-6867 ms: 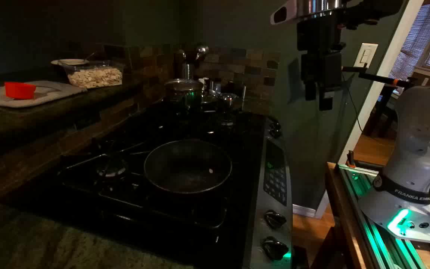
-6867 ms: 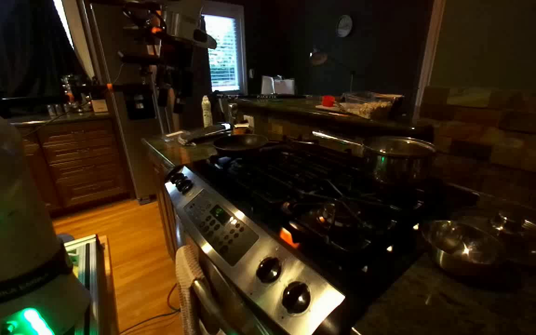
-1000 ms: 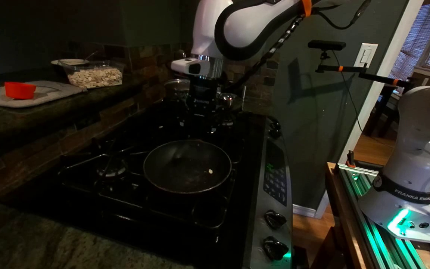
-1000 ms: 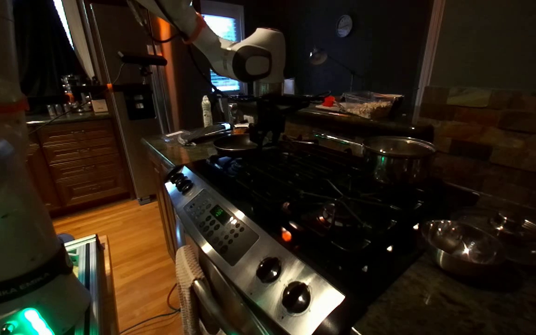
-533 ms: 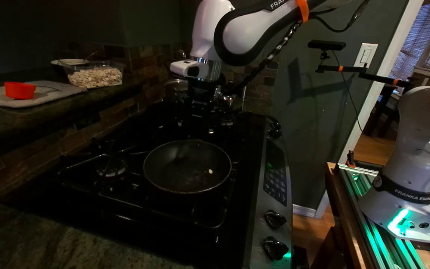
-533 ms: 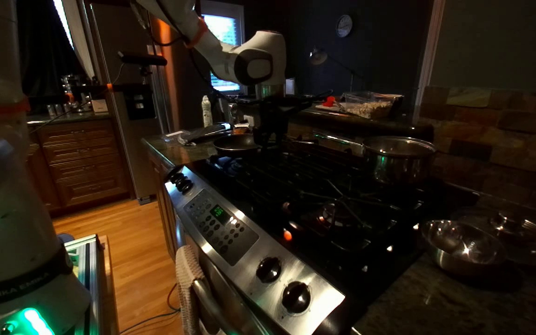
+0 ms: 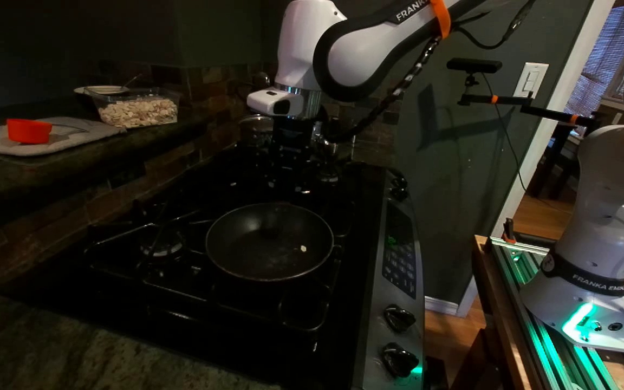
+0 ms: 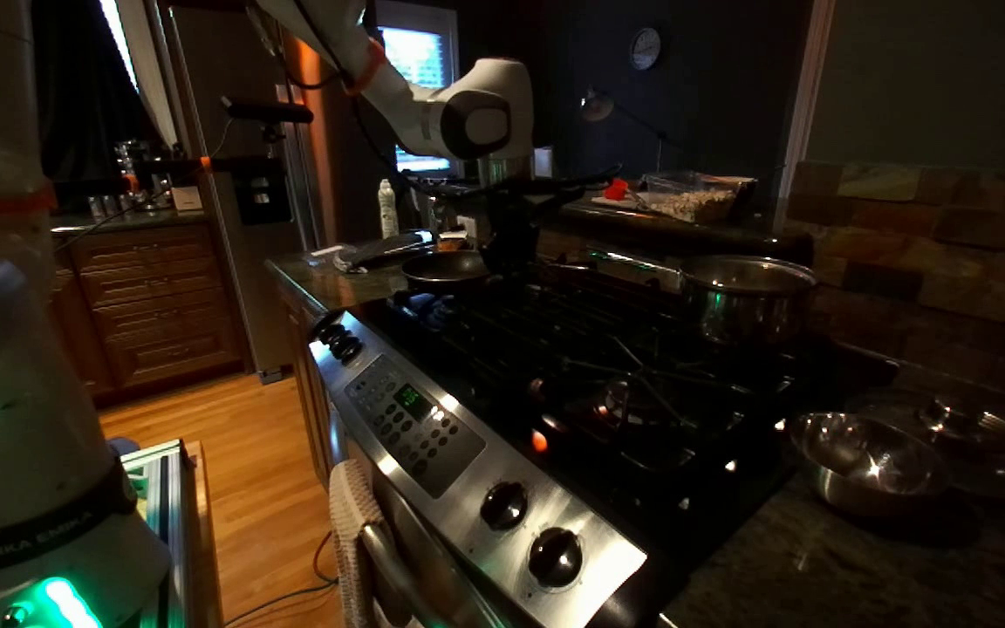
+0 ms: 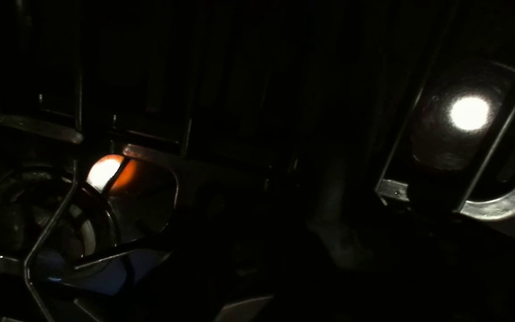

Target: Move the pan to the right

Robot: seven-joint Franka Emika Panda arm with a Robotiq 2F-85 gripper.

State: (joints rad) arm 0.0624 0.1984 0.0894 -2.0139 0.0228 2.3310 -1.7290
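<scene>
Pan (image 7: 268, 244) on cooktop (image 7: 236, 341), well apart fr. steel pot (image 8: 747, 301) | claw (image 7: 287, 187) at pot side of pan, v. near; if wide or narrow, cannot tell (dark) | handle hidden, prob. points potward, below claw | nxt: prob. pull twd. pot

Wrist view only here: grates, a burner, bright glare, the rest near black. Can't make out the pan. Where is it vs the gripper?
Observer: The pan sits on the stove; an exterior view shows the gripper beyond the pan's far rim. Too dark to tell whether the gripper holds anything.
Operator: Anything in the pan that could tip out?
Observer: One small pale bit, right of the pan's middle in an exterior view; too small to name.
</scene>
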